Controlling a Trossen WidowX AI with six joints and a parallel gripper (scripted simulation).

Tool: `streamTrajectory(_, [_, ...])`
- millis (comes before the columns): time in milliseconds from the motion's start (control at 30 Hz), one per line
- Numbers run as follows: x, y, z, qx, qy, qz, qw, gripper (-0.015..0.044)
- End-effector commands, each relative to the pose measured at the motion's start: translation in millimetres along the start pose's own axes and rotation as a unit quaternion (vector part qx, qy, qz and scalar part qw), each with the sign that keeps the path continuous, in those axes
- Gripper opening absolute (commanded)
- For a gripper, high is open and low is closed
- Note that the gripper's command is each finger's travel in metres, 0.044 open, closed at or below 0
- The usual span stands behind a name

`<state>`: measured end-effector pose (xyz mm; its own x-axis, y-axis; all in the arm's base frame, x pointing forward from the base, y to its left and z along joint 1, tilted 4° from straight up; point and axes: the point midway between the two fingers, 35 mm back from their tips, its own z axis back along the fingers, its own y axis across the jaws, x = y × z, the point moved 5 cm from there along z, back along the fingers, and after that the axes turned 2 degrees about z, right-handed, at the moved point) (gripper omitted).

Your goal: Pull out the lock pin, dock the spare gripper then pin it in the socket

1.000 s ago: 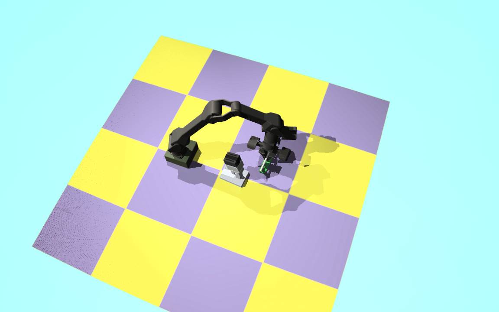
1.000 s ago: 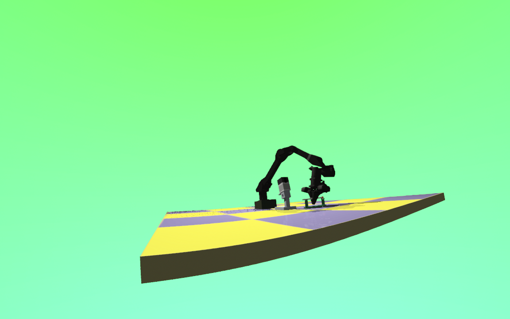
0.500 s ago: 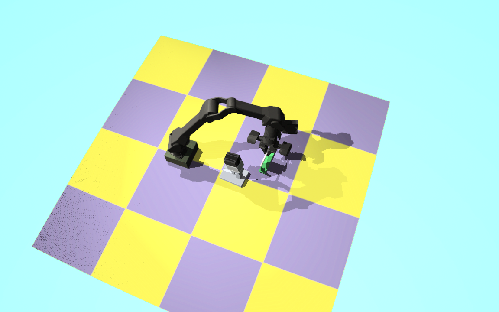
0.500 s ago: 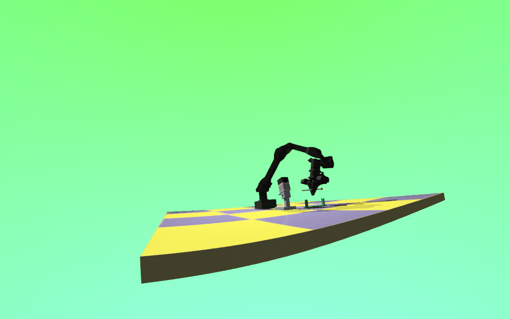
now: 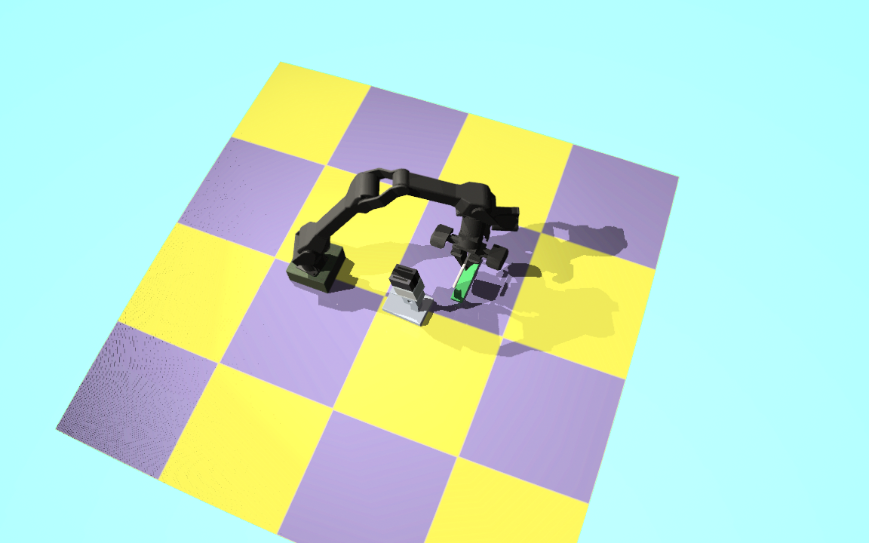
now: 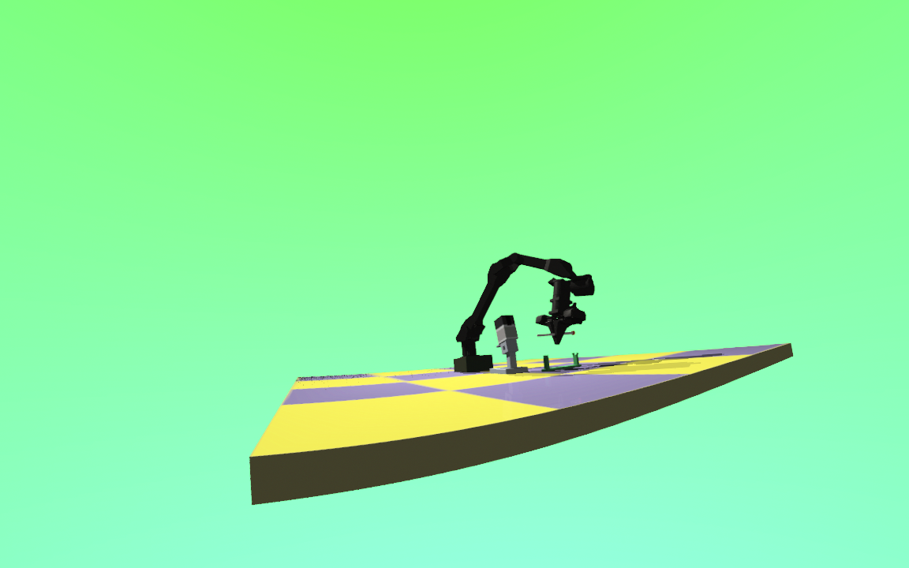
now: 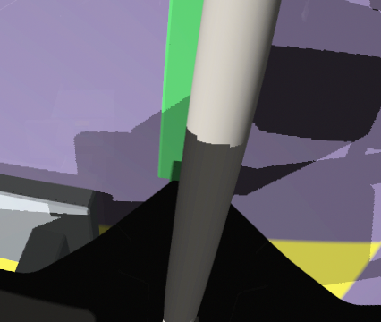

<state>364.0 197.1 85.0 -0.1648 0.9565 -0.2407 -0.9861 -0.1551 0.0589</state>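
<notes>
1. End effector (image 5: 470,265) (image 6: 557,341) (image 7: 190,197): fingers nearly closed, clamped on the pin (image 5: 459,274) (image 6: 546,334) (image 7: 231,67). Pin lies across the fingertips, close to level in the exterior view, both ends jutting out.
2. Directly below the end effector, apart from it: green cradle (image 5: 466,283) (image 6: 546,362) (image 7: 182,58) on the desk (image 5: 397,364) (image 6: 387,424) (image 7: 29,72). Pin is off its uprights.
3. Beside the end effector, on the arm-base side: mount (image 5: 397,310) (image 6: 521,369) (image 7: 3,219), with the spare (image 5: 404,274) (image 6: 506,331) standing at its top, tilted. Looks docked; seating depth can't be told (the cross hole is too small to read).
4. Step in hand, I judge: bring the pin over for locking. Keep the lift above the uprights before going sideways; a dangling end could snag.
5. Turn the wrist so the plain end, away from the reddish head, leads. Set it in line with the hole, short of the mount, then check height and angle.
6. Push slowly along the pin's own axis. Likely trouble: the round shaft pivoting in the grip, or jamming on a misaligned spigot. If it binds, back off and re-aim rather than force.
</notes>
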Motion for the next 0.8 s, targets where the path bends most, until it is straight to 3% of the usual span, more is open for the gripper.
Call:
streamTrajectory(0, [0, 0, 0, 0.0, 0.0, 0.0, 1.0, 0.0007])
streamTrajectory(767, [-7, 58, 15, 0.003, -0.001, -0.004, 1.0, 0.0])
